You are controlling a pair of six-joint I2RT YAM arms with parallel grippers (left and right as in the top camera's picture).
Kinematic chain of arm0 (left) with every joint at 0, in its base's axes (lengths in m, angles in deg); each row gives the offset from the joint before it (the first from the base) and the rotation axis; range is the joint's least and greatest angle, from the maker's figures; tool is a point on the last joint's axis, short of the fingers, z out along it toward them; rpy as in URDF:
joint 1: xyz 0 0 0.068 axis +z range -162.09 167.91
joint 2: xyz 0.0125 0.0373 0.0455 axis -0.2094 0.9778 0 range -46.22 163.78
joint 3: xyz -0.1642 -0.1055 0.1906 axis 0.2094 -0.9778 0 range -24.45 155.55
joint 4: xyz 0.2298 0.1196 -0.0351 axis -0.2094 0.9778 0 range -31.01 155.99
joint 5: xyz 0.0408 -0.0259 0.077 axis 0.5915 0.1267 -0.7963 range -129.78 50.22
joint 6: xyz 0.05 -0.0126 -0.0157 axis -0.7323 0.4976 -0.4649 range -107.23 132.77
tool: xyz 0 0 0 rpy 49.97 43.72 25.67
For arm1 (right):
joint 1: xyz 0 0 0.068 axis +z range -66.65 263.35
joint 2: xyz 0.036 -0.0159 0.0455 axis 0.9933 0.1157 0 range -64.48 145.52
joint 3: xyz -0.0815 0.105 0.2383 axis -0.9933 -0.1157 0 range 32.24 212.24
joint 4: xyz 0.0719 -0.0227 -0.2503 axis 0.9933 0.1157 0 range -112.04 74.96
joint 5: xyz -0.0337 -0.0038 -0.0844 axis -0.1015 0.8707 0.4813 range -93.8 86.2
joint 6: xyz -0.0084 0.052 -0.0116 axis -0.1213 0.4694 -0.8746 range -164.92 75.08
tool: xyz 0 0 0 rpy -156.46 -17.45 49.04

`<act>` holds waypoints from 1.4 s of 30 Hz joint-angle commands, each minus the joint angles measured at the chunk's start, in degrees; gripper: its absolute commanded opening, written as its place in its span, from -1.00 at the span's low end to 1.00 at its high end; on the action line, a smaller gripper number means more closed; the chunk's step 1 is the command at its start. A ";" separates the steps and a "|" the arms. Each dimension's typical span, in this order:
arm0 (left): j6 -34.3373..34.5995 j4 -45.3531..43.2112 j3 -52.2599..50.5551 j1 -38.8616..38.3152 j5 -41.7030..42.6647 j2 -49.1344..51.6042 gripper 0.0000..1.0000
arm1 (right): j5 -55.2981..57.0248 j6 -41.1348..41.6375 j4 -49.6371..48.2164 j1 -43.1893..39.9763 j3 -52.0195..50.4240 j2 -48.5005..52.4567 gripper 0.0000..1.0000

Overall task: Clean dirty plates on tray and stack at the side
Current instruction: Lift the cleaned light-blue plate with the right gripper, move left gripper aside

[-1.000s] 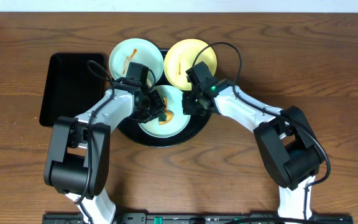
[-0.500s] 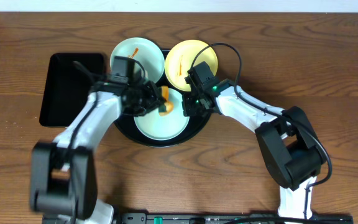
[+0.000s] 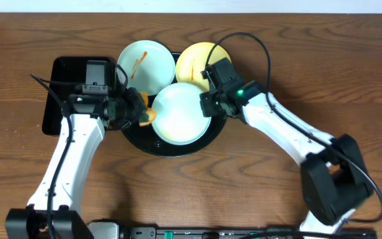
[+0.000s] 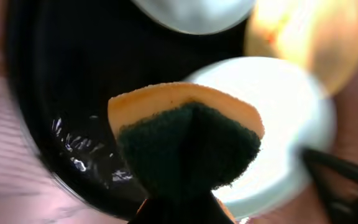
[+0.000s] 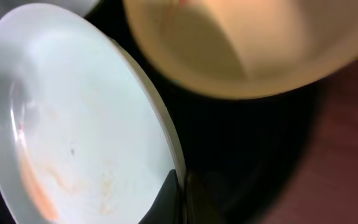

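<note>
The round black tray [image 3: 132,135] holds three plates. A pale blue-green plate [image 3: 146,63] with an orange sauce streak and a pale yellow plate [image 3: 192,63] lie at its back. My right gripper [image 3: 206,105] is shut on the right rim of the second blue-green plate [image 3: 178,114] and holds it tilted above the tray. In the right wrist view this plate [image 5: 86,118] shows faint orange smears, pinched at my right gripper [image 5: 180,199]. My left gripper [image 3: 136,114] is shut on an orange and dark green sponge [image 3: 147,117] by the held plate's left edge. The sponge [image 4: 185,137] is at the lower centre of the left wrist view.
A smaller black rectangular tray [image 3: 71,93] lies left of the round tray, under my left arm. Bare wooden table [image 3: 297,60] lies right of the tray and in front of it. Cables loop over both arms.
My left gripper has pulled the sponge left off the front plate to the tray's left side. My right gripper has raised and tilted that plate, which now looks mostly wiped.
</note>
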 commanded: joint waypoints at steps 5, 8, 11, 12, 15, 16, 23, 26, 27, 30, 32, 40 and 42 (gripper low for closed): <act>-2.73 0.24 0.72 3.48 -3.91 2.89 -0.85 | 21.92 -8.02 -0.61 1.16 0.02 -7.45 -0.98; -3.23 0.26 0.72 3.89 -3.91 4.15 -0.85 | 29.03 -10.75 -1.18 2.73 0.02 -7.96 -0.98; -3.41 0.26 0.72 3.89 -3.89 5.73 -0.85 | 36.81 -12.46 -1.84 5.20 0.02 -7.96 -0.97; -3.41 0.26 0.72 3.89 -3.89 6.40 -0.85 | 39.91 -13.18 -2.29 6.36 0.02 -7.96 -0.98; -3.39 0.28 0.72 3.89 -3.85 8.02 -0.85 | 48.35 -15.26 -4.00 9.90 0.02 -7.96 -0.97; -3.39 0.28 0.72 3.89 -3.85 8.57 -0.85 | 51.76 -16.09 -4.76 11.30 0.02 -7.96 -0.98; -3.39 0.33 0.72 3.89 -3.43 9.77 -0.85 | 63.52 -19.50 -7.08 17.70 0.02 -7.96 -0.98; -3.39 0.35 0.72 3.89 -3.45 9.77 -0.85 | 67.34 -19.65 -7.19 19.10 0.02 -7.96 -0.97; -3.39 0.39 0.72 3.89 -3.43 9.77 -0.85 | 68.81 -20.02 -7.43 19.45 0.02 -7.96 -0.98; -3.39 0.68 0.72 3.89 -3.43 9.77 -0.85 | 72.28 -21.59 -8.31 20.31 0.02 -7.96 -0.98; -3.39 0.70 0.72 3.89 -3.45 9.77 -0.85 | 72.89 -22.69 -8.72 20.68 0.02 -7.96 -0.98; -3.39 0.72 0.72 3.89 -3.43 9.77 -0.85 | 73.46 -23.08 -9.31 21.57 0.02 -7.96 -0.98; -3.39 0.72 0.72 3.89 -3.45 9.77 -0.85 | 73.44 -23.04 -9.31 21.62 0.02 -7.96 -0.98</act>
